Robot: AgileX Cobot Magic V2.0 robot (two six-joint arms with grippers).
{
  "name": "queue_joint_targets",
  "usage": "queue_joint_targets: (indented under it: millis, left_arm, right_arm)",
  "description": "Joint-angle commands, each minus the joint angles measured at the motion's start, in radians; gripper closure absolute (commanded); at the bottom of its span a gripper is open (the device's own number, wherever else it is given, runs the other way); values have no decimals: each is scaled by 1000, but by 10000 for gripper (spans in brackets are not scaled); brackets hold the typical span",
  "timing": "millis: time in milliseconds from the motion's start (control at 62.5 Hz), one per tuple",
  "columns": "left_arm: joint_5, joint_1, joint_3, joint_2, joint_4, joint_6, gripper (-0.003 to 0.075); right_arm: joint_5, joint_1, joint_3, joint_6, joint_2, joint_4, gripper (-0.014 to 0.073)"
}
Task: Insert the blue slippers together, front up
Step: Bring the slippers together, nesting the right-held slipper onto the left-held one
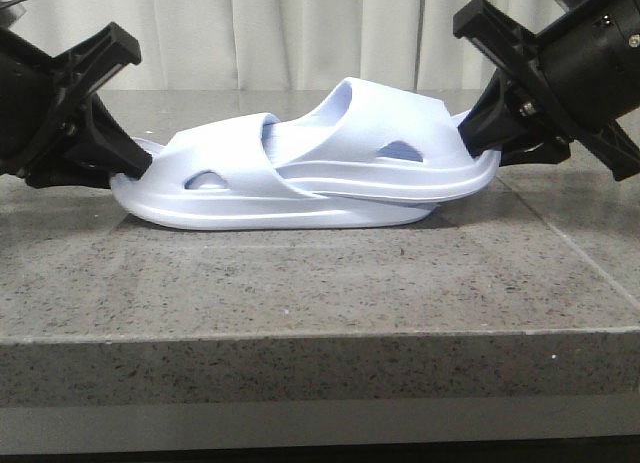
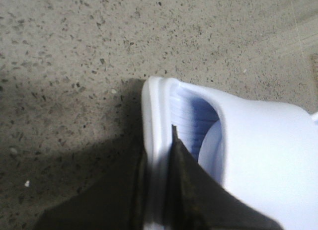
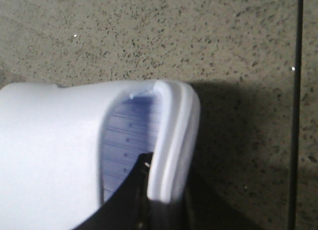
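Two pale blue slippers lie nested on the stone table. The left slipper [image 1: 230, 198] rests flat on its sole. The right slipper [image 1: 390, 118] has its heel pushed under the left one's strap, and its toe is lifted at the right. My left gripper [image 1: 140, 163] is shut on the left slipper's toe rim [image 2: 154, 106], one finger [image 2: 186, 175] inside the shoe and one outside. My right gripper [image 1: 470, 133] is shut on the right slipper's toe rim [image 3: 174, 120], with one finger [image 3: 131, 190] inside on the ridged insole.
The speckled grey stone slab [image 1: 300, 283] ends in a front edge [image 1: 300, 333] close to the camera. A seam [image 1: 570, 243] runs through it at the right, seen as a dark line [image 3: 296, 91] in the right wrist view. A white curtain [image 1: 300, 33] hangs behind.
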Motion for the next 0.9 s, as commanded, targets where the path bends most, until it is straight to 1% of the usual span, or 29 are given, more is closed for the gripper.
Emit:
queue_joint_targets:
  millis: [0, 80, 128, 256, 320, 384, 464, 608, 688, 752, 880]
  left_arm:
    - [104, -30, -23, -23, -43, 0, 741]
    - [106, -28, -23, -23, -43, 0, 741]
    - [105, -25, -23, -23, -43, 0, 741]
    - [105, -24, -23, -23, -43, 0, 741]
    - [104, -24, -23, -23, -43, 0, 741]
    - [102, -24, -23, -23, -43, 0, 741]
    - [102, -24, -23, -23, -43, 0, 741]
    - [82, -24, -23, -23, -52, 0, 741]
    - [78, -24, -23, -23, -67, 0, 741]
    - [63, -24, -23, -23, -75, 0, 741]
    - [36, -24, -23, -23, -78, 0, 741]
  right_arm:
    - [142, 18, -23, -39, -29, 35, 594]
    - [151, -12, -23, -39, -43, 31, 501]
    - [162, -38, -23, -39, -52, 19, 421]
    - [201, -142, -23, -39, -85, -16, 237]
    - [227, -200, -23, -39, -101, -25, 168]
    - [250, -258, -23, -39, -117, -40, 123]
    - [274, -334, -23, -39, -135, -67, 99]
    - [351, -478, -23, -39, -167, -88, 102]
    - [389, -535, -23, -47, -183, -89, 102]
    - [401, -556, -23, -55, -189, -89, 104]
    - [402, -555, -23, -55, -189, -89, 104]
